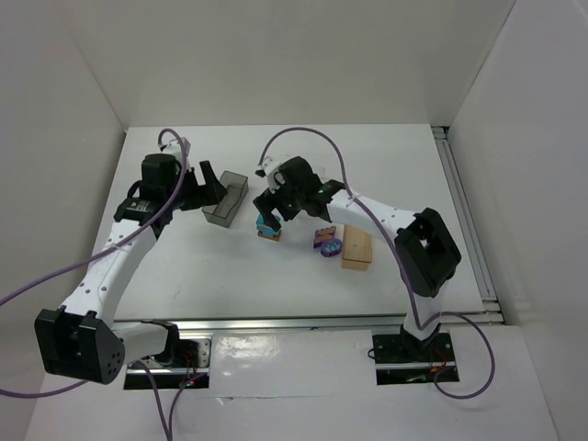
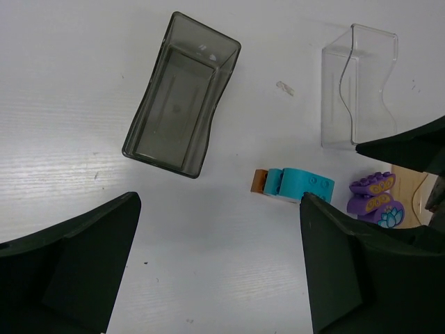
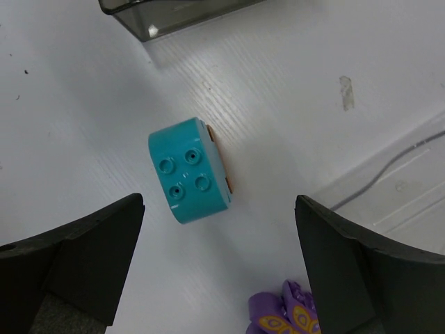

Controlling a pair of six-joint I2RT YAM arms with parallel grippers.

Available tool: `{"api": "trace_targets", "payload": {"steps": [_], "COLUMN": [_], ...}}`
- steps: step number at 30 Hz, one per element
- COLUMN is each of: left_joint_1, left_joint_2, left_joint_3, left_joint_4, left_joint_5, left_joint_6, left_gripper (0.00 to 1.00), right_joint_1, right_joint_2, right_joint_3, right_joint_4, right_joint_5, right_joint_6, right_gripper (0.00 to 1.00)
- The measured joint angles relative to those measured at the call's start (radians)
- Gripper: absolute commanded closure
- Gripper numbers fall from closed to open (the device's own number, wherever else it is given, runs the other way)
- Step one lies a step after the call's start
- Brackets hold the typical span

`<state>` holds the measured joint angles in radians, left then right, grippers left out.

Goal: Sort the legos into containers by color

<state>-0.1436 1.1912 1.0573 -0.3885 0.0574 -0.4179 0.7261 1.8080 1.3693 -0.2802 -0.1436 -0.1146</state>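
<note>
Directly over the teal brick, near the middle of the white table: right gripper, jaws spread wide to either side of that brick and clamped on nothing. Pressed against the teal brick's side, 1 orange brick; near the teal brick on the right arm's side, 1 purple brick beside the wooden block, and past the teal brick's far side the clear bin. On the left arm's side of the teal brick, the dark grey bin, with left gripper close by it, jaws likewise apart, holding nothing.
</note>
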Motion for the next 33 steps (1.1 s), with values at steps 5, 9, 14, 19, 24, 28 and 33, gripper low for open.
{"api": "trace_targets", "payload": {"steps": [5,9,14,19,24,28,33], "left_joint_1": [0.017,0.021,0.032,0.032,0.039,0.043,0.043], "left_joint_2": [0.002,0.002,0.002,0.002,0.002,0.002,0.002], "left_joint_3": [0.0,0.0,0.0,0.0,0.0,0.0,0.0], "left_joint_4": [0.0,0.0,0.0,0.0,0.0,0.0,0.0], "left_joint_5": [0.021,0.03,0.034,0.038,0.047,0.053,0.063], "left_joint_6": [0.001,0.002,0.004,0.023,0.024,0.024,0.024], "left_gripper": [0.01,0.01,0.01,0.01,0.01,0.01,0.01], "right_joint_1": [0.024,0.029,0.029,0.031,0.036,0.042,0.045], "right_joint_2": [0.093,0.124,0.128,0.128,0.128,0.128,0.13], "right_joint_3": [0.098,0.118,0.118,0.117,0.117,0.117,0.117], "right_joint_4": [-0.019,-0.048,-0.064,-0.066,-0.066,-0.069,-0.072], "right_joint_5": [-0.008,-0.007,-0.006,-0.003,0.008,0.03,0.051], "right_joint_6": [-0.027,-0.042,-0.052,-0.055,-0.056,-0.058,-0.058], "right_gripper": [0.17,0.26,0.38,0.44,0.44,0.42,0.44]}}
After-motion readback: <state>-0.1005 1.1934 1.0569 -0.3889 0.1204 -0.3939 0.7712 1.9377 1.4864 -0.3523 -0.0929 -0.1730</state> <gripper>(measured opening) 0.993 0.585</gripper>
